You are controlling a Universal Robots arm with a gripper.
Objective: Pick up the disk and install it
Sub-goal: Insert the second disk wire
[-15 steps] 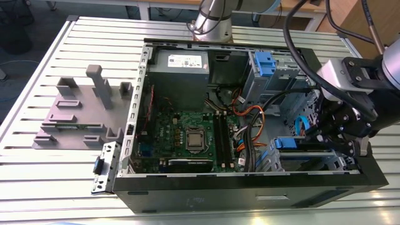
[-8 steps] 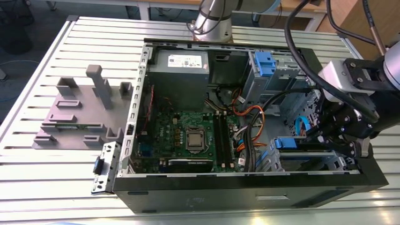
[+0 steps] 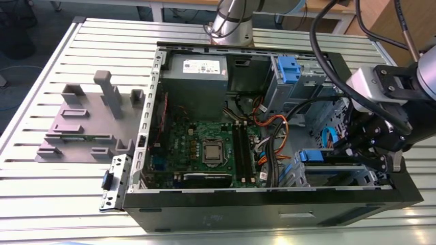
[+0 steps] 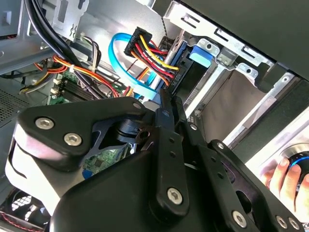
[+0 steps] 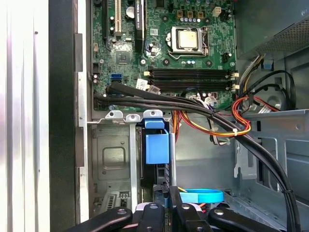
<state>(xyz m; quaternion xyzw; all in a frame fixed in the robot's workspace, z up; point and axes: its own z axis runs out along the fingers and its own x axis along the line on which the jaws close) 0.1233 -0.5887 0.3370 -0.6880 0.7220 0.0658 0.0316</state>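
My gripper [image 3: 371, 153] sits inside the open computer case [image 3: 204, 217], at the drive bay [image 3: 340, 176] near the case's front corner on the exterior view's right. The disk [image 5: 157, 147] stands on edge in the bay slot, its blue caddy rail visible in the first wrist view. My jaws are drawn together directly above its upper edge; I cannot tell whether they clamp it. The motherboard [image 5: 164, 43] lies beside the bay.

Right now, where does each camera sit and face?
Exterior view: off the arm, above the open case; claw at the exterior view's right.
First wrist view: on the arm, facing the motherboard past the claw.
Second wrist view: on the arm, facing the drive bay past the claw.
Exterior and first wrist views share the motherboard.
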